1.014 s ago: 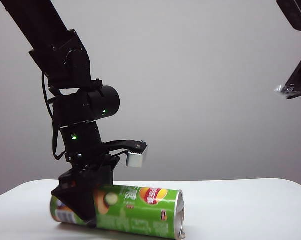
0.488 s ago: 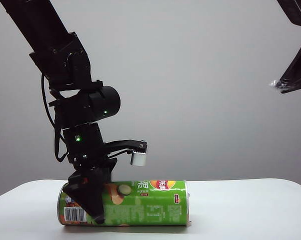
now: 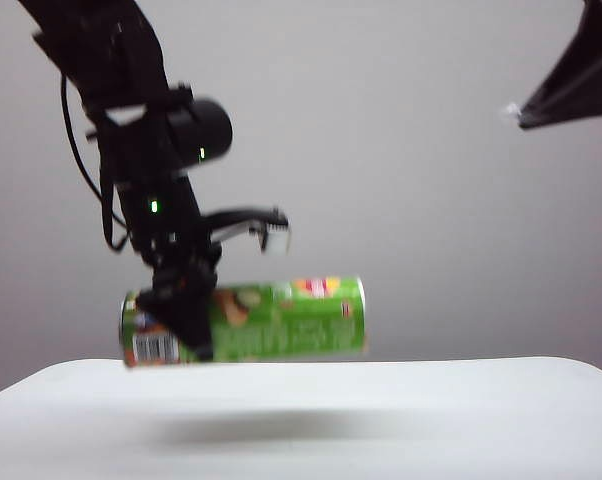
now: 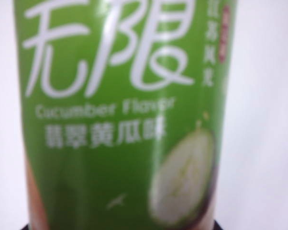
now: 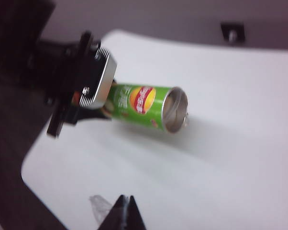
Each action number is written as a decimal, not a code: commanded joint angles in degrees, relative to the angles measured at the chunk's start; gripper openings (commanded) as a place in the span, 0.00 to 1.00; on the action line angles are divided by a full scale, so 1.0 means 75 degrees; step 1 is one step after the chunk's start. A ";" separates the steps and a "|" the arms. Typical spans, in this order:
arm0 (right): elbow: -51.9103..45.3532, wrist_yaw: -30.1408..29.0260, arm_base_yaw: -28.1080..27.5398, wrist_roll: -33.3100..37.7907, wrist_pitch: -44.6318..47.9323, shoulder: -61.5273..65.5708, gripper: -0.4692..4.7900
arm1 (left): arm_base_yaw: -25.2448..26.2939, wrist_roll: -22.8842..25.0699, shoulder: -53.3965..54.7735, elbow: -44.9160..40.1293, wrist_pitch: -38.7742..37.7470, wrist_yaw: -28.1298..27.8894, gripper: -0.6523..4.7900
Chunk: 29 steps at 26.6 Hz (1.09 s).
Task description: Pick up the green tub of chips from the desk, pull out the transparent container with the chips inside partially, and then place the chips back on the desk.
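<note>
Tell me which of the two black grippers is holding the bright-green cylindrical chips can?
The left gripper holds the green can level above the white desk. The right gripper is shut, empty, apart from it.

We see the green tub of chips (image 3: 271, 320) lying level in the air, clear of the desk (image 3: 431, 420), with its soft shadow on the white top beneath it. The barcode end sits toward the exterior view's left. White Chinese lettering, the words "Cucumber Flavor" and a cucumber slice show on its side up close (image 4: 125, 120). From the right wrist view the tub (image 5: 144, 106) shows its red-yellow logo and an open end ringed in silver, with a pale, shiny inside; whether the transparent container or the chips show there we cannot tell. The desk (image 5: 230, 158) is plain white with a rounded corner.
</note>
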 commanded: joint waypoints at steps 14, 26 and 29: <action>0.0047 -0.2130 -0.0219 0.2037 0.2363 0.0874 0.31 | -0.1198 0.0184 -0.2655 0.0020 -0.1256 0.0032 0.60; 0.0044 -0.2261 -0.0221 0.2040 0.2422 0.1411 0.31 | -0.1507 0.0122 -0.3089 0.0023 -0.1177 0.0064 0.60; 0.0044 -0.2413 -0.0219 0.2232 0.2646 0.1411 0.31 | -0.1507 0.0131 -0.3072 0.0020 -0.1169 0.0431 0.60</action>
